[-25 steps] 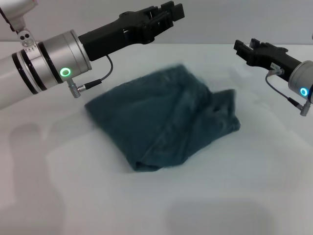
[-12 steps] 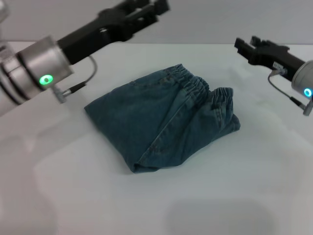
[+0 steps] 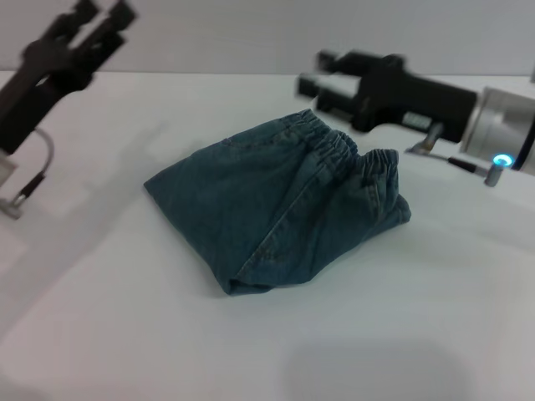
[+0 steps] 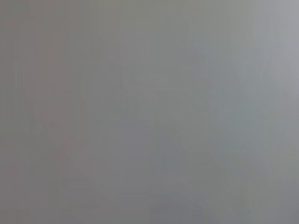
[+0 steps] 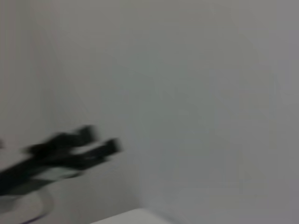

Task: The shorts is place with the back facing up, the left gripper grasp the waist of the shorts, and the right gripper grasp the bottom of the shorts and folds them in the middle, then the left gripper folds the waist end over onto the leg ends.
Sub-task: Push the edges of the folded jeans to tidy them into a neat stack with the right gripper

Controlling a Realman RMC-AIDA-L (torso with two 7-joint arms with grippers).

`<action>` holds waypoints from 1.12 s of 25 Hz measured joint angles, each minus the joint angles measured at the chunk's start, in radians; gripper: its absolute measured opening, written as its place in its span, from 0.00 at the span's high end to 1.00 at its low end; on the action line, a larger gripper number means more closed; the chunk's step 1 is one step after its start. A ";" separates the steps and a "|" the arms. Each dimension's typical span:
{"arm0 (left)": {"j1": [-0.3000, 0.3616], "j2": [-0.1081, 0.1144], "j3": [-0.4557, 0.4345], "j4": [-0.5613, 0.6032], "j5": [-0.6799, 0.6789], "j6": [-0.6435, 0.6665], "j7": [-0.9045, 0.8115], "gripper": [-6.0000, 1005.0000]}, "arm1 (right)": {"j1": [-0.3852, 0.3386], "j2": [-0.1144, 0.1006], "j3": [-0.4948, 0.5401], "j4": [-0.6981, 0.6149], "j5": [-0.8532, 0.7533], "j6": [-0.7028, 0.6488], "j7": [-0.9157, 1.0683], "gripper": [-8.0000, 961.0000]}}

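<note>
The shorts [image 3: 280,213] lie loosely doubled over on the table [image 3: 393,309]; my left gripper [image 3: 99,18], prongs spread, and right gripper [image 3: 322,73], grasping nothing, hang clear above.

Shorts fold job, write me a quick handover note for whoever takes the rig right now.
Left gripper: open, holding nothing, raised at the far left of the table, well clear of the cloth.
Right gripper: empty, hovering just beyond the elastic waistband; whether its fingers are open is not clear.
Shorts: denim, lying mid-table in a loose, doubled-over bundle, waistband toward the far right side, nothing touching them.
Done: the shorts are only loosely doubled over and the cloth is released.
Left: the neat folding itself; check the bundle's edges for tidiness, since the near corner looks slightly uneven.
</note>
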 joint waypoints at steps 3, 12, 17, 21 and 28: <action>0.044 0.002 -0.001 -0.005 -0.066 0.001 0.035 0.18 | 0.020 0.000 -0.037 -0.058 -0.115 -0.069 0.093 0.49; 0.114 0.004 -0.005 -0.006 -0.151 -0.004 0.085 0.18 | 0.114 0.001 -0.114 -0.167 -0.454 -0.244 0.320 0.49; 0.115 0.004 -0.006 -0.028 -0.156 -0.014 0.106 0.18 | 0.160 0.001 -0.186 -0.171 -0.516 -0.311 0.354 0.49; 0.113 0.004 -0.006 -0.032 -0.156 -0.021 0.112 0.18 | 0.190 0.004 -0.258 -0.175 -0.545 -0.328 0.392 0.49; 0.114 0.003 -0.008 -0.034 -0.167 -0.026 0.113 0.18 | 0.219 0.008 -0.360 -0.176 -0.579 -0.307 0.444 0.49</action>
